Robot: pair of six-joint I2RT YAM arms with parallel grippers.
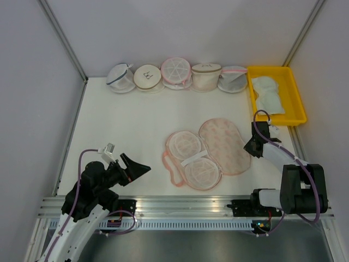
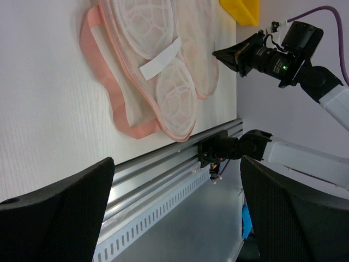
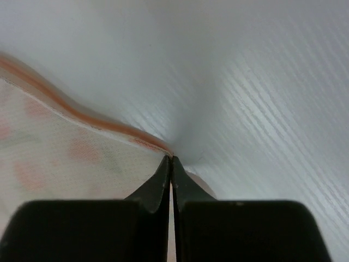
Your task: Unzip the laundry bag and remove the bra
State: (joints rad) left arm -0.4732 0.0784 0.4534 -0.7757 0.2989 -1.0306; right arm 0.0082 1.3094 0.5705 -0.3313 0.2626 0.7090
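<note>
The laundry bag (image 1: 226, 144) lies open like a clamshell at mid-table, its printed cream half on the right and the pink-trimmed half with two round mesh domes (image 1: 191, 158) on the left. It also shows in the left wrist view (image 2: 163, 82). My right gripper (image 1: 252, 146) is at the bag's right edge. In the right wrist view its jaws (image 3: 172, 159) are shut on the pink trim (image 3: 82, 117). My left gripper (image 1: 139, 168) is open and empty over the near-left table (image 2: 177, 180). A pale mint-white garment, apparently the bra (image 1: 269, 94), lies in the yellow tray.
The yellow tray (image 1: 299, 106) stands at the back right. Several round mesh bags (image 1: 175, 73) line the back wall. An aluminium rail (image 1: 180, 204) runs along the near edge. Grey walls close in left and right.
</note>
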